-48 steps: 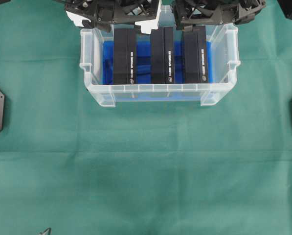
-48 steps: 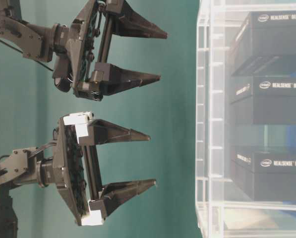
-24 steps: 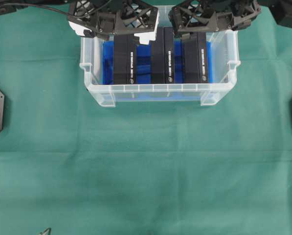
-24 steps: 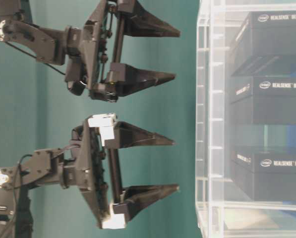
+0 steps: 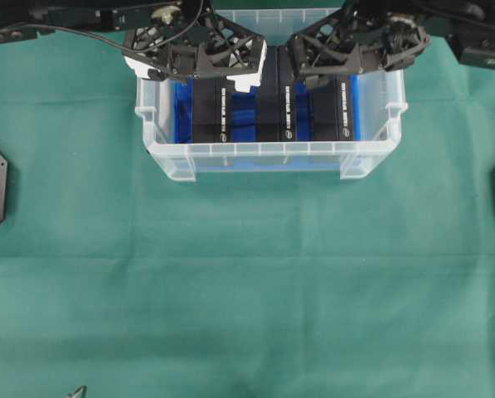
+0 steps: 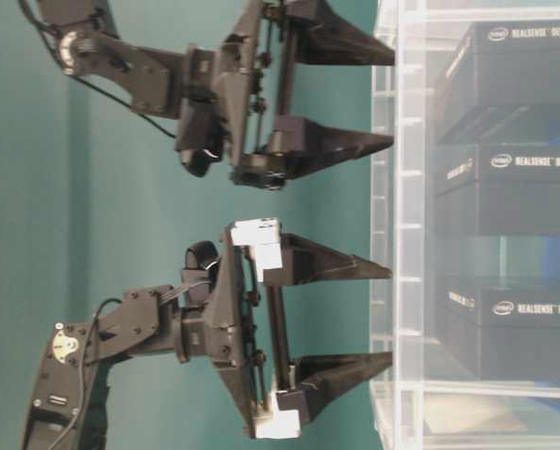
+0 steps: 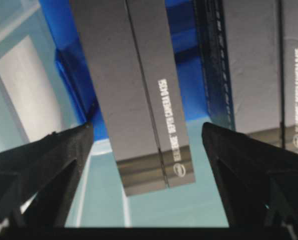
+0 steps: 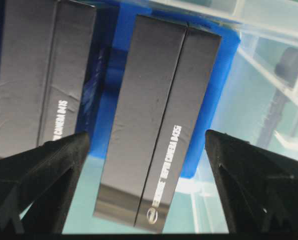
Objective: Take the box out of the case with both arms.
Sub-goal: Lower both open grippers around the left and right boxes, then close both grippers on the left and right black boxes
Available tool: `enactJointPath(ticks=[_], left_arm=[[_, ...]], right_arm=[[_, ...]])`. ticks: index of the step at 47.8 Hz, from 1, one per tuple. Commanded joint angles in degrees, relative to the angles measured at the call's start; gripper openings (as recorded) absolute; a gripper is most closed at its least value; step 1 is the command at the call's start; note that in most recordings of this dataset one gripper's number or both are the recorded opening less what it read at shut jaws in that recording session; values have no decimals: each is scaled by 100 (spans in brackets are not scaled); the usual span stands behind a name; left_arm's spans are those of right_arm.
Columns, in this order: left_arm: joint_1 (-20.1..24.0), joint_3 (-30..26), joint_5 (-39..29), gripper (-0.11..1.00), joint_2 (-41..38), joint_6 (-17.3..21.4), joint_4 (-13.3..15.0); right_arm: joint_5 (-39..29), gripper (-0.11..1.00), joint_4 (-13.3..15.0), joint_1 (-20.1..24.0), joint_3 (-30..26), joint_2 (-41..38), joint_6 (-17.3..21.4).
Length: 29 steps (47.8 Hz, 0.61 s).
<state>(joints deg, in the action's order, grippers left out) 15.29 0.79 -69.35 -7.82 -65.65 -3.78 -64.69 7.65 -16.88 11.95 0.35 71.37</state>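
Case [image 5: 272, 149] sits at upper centre of the overhead view, three black boxes [image 5: 211, 104] upright inside. Left gripper [image 5: 199, 60] and right gripper [image 5: 352, 51] hover over its far rim, jaws spread wide, holding nothing.

Green cloth [image 5: 247, 282] covers whole tabletop, faintly creased; even light throughout.

Overhead looks straight down; table-level sideways; wrist views close above the case [image 5: 272, 153].

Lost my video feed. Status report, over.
Left gripper open over left box. Right gripper open over right box. Three boxes in case; nothing gripped.
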Motion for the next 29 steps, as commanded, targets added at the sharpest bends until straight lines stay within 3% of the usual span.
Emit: enactJointPath(ticks=[1, 29], left_arm=[[35, 9, 97, 85, 62, -9, -9], [79, 536, 729, 85, -185, 0, 0]], right_arm=[[123, 95, 18, 18, 35, 26, -9], [703, 95, -18, 18, 536, -220, -18]])
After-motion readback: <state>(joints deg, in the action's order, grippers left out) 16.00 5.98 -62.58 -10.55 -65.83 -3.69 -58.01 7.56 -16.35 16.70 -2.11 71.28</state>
